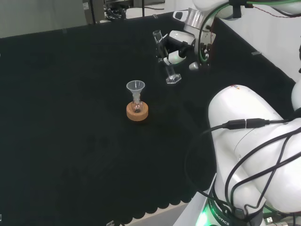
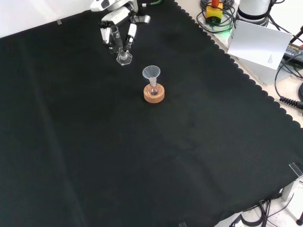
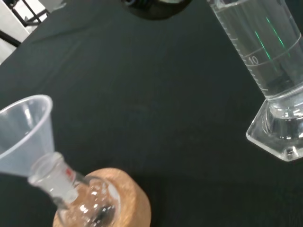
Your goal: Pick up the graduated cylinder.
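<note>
My fingers (image 1: pixel 175 55) curl around the clear graduated cylinder (image 1: pixel 165 59), hiding its middle; its glass is faint against the black cloth (image 1: pixel 70 117).

In the head view the cylinder leans, its hexagonal foot (image 2: pixel 124 58) low by the cloth beneath my hand (image 2: pixel 118 21). Nearby stands a funnel (image 2: pixel 151 73) in a small flask (image 3: pixel 87 208) on a cork ring (image 2: pixel 154 93); bare cloth spreads around them.

Funnel (image 1: pixel 135 86) in flask (image 1: pixel 137 107); cork ring (image 1: pixel 137 112) beneath.

one graduated cylinder (image 1: pixel 166 60), one funnel (image 1: pixel 135 86) (in flask (image 1: pixel 137 107)), one cork ring (image 1: pixel 137 112).
</note>
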Tool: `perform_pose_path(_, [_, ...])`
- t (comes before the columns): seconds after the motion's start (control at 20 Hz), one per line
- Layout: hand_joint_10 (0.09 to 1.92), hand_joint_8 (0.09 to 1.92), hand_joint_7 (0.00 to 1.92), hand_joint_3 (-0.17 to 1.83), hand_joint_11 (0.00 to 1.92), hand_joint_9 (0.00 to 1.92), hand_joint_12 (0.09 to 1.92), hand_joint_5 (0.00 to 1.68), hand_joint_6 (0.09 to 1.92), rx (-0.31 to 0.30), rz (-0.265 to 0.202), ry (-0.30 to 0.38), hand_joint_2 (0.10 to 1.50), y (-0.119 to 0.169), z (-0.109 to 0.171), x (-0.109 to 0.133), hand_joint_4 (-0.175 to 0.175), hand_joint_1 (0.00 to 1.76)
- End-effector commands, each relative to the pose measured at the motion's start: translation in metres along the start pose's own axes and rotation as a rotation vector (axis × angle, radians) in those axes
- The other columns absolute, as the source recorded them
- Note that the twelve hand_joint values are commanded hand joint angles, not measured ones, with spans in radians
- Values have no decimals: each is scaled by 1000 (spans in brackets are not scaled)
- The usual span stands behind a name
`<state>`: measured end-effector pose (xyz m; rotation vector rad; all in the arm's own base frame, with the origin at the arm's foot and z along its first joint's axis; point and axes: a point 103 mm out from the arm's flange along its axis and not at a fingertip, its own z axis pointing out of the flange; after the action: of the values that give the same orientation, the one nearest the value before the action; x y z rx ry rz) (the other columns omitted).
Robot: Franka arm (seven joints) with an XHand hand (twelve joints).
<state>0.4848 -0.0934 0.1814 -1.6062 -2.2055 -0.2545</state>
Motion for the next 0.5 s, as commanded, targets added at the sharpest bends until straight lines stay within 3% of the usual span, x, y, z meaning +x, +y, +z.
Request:
perform_pose_path(0.05, [87,407,1142,2,1248,1422,794,903,1111,74,20,-80,1157,-37,-5,27,-169,1138])
perform_pose_path(0.5, [87,405,1145,1,1246,1423,792,905,1109,152,46,-131,1156,-78,3,52,-171,1139])
